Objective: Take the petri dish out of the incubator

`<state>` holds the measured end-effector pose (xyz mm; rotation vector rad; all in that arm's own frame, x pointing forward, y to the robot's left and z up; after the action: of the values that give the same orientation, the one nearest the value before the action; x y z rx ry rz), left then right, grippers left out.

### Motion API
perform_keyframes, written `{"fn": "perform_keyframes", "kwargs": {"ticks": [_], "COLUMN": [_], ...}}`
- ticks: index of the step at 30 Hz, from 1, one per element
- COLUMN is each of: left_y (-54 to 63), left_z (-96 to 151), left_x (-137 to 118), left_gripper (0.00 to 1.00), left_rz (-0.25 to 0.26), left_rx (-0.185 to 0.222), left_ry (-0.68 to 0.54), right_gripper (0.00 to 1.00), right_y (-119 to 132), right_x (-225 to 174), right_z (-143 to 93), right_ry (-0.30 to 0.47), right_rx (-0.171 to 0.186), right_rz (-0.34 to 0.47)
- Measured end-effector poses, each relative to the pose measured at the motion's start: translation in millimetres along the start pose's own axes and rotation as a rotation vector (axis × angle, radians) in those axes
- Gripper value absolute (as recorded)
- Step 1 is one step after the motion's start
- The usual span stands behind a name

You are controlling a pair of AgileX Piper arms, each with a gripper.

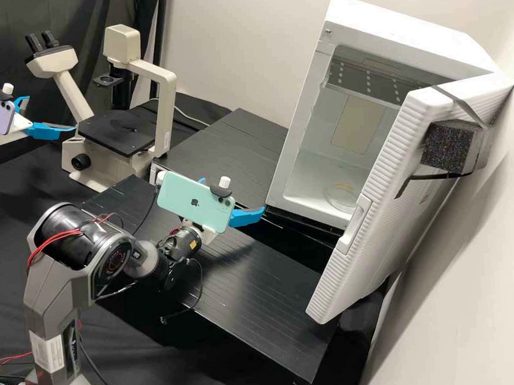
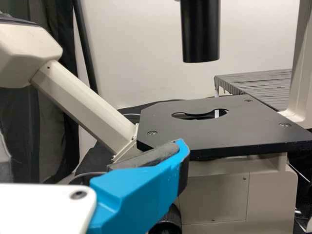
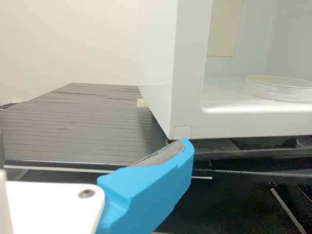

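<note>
The clear petri dish (image 1: 341, 197) lies on the floor inside the white incubator (image 1: 332, 22), whose door (image 1: 379, 191) stands open. My right gripper (image 1: 233, 195) is open outside the chamber, short of its front lower corner and apart from the dish. In the right wrist view, the dish (image 3: 280, 88) rests beyond the front sill, and the right gripper (image 3: 92, 146) has one blue finger before the incubator's lower corner. At the far left, my left gripper (image 1: 52, 114) is open beside the microscope, holding nothing; in the left wrist view, the left gripper (image 2: 92, 148) faces its stage.
A beige microscope (image 1: 164, 99) with a black stage (image 2: 195, 131) stands at the back left. Black ribbed platforms (image 1: 244, 274) lie before and beside the incubator, with a dark gap between them. The open door projects toward the front right, near the wall.
</note>
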<state>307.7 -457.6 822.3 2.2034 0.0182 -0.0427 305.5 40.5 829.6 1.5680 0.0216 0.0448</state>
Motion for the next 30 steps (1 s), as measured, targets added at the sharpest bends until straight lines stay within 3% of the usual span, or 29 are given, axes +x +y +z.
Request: {"fn": "perform_keyframes", "kwargs": {"ticks": [13, 22, 30], "left_y": [0.0, 0.0, 0.0], "left_z": [0, 0, 0], "left_x": [0, 0, 0], "left_gripper": [1.00, 1.00, 1.00], "left_rz": [0.000, 0.000, 0.000], "left_rx": [0.000, 0.000, 0.000], "left_ry": [0.000, 0.000, 0.000], "right_gripper": [1.00, 1.00, 1.00], "right_y": [5, 48, 83], "right_x": [-13, -43, -25], "right_z": [11, 49, 70], "right_ry": [0.001, -0.017, -0.039], "right_rx": [0.003, 0.072, 0.043], "right_rz": [0.009, 0.173, 0.291]}}
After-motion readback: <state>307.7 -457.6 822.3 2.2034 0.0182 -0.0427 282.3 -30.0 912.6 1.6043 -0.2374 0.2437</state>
